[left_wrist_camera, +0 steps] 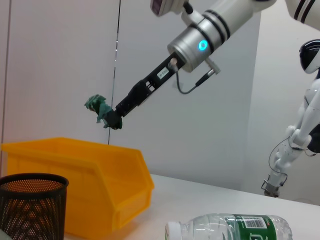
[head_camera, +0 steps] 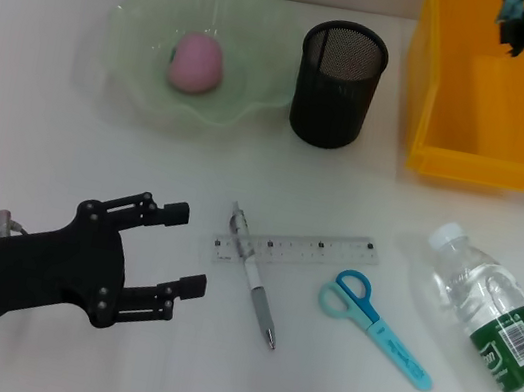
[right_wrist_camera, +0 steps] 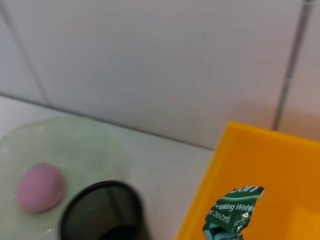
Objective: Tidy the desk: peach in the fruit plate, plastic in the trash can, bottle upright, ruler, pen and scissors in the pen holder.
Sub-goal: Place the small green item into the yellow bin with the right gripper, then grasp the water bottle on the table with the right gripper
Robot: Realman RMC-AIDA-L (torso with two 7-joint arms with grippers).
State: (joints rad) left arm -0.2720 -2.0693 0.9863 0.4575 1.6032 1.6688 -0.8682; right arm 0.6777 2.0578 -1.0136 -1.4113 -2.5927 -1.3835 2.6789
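Note:
My right gripper [head_camera: 512, 27] is shut on the dark green plastic [left_wrist_camera: 98, 106] and holds it in the air above the orange-yellow trash can [head_camera: 440, 106]. The plastic also shows in the right wrist view [right_wrist_camera: 231, 210]. The pink peach [head_camera: 197, 63] lies in the pale green fruit plate [head_camera: 144, 3]. The black mesh pen holder [head_camera: 336, 84] stands upright between plate and bin. My left gripper [head_camera: 187, 250] is open and empty, low over the desk [head_camera: 67, 152], left of the pen [head_camera: 254, 276]. The pen lies across the clear ruler [head_camera: 314, 249]. The blue scissors [head_camera: 376, 328] and the bottle [head_camera: 495, 324] lie flat.
A white tiled wall [right_wrist_camera: 150, 60] runs behind the desk. The trash can's inside [head_camera: 507, 102] shows only bare yellow floor. Another robot's white arm [left_wrist_camera: 300, 135] stands far off in the left wrist view.

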